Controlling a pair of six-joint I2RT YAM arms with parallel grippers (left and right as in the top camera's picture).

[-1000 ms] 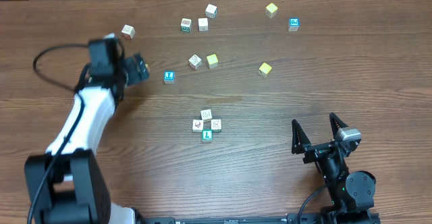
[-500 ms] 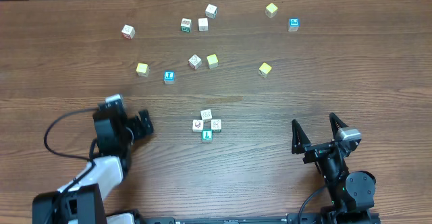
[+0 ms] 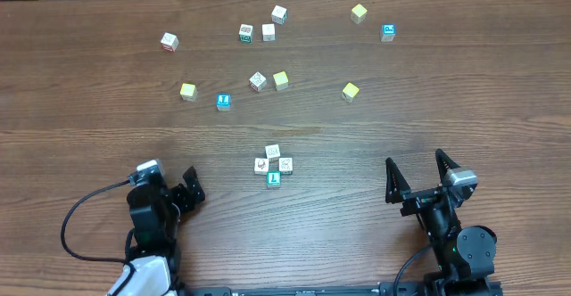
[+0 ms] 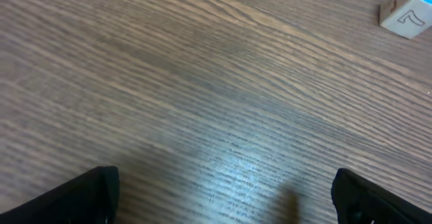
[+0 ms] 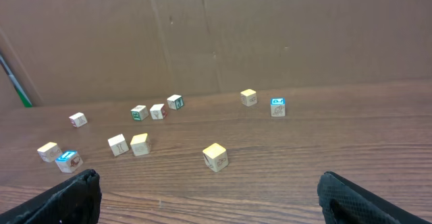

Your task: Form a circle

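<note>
The circle [image 3: 273, 166] sits in the near middle, between the left gripper [image 3: 191, 185] and the right gripper [image 3: 414, 160]. Both are wide open and empty. A clumsy push could knock it apart. I cannot tell if its blocks touch.

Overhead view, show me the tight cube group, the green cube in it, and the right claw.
Cube group [image 3: 274, 165]: overhead view, middle of the four cubes.
Green cube [image 3: 274, 179]: overhead view, its top face.
Right claw [image 3: 416, 164]: overhead view, midway between the open fingertips.
</note>
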